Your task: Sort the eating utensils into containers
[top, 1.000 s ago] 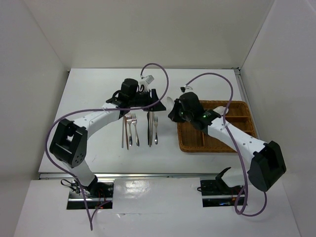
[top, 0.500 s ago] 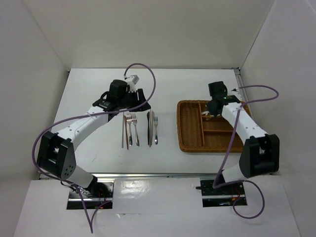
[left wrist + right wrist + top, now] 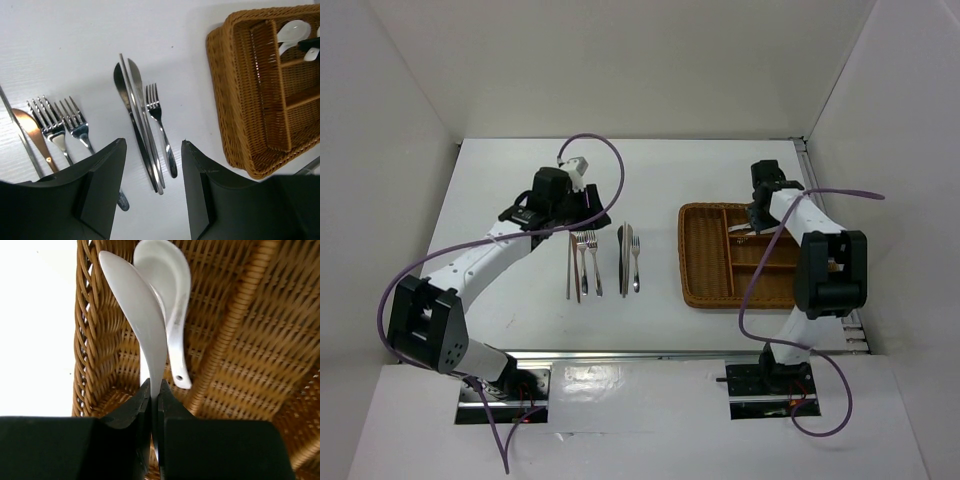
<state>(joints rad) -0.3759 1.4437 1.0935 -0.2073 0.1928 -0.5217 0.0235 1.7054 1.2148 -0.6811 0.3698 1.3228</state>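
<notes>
The brown wicker tray (image 3: 705,298) sits at the right of the table. My right gripper (image 3: 756,214) is over its far compartment, shut on the handle of a white soup spoon (image 3: 140,315), which it holds on edge inside that compartment. A second white soup spoon (image 3: 172,300) lies there beside it. My left gripper (image 3: 152,145) is open and empty, hovering above the silver knives (image 3: 136,120) and a fork (image 3: 161,125) lying on the table. Two more forks (image 3: 60,125) lie to their left.
A brownish utensil (image 3: 32,137) and a thin chopstick (image 3: 17,125) lie at the left end of the row. The tray's edge (image 3: 225,100) shows right of the knives, with the white spoons (image 3: 290,32) in its far compartment. White walls enclose the table.
My right gripper swung from the table left of the tray to over the tray's far compartment, carrying the spoon. My left gripper drew back a little to the left.
</notes>
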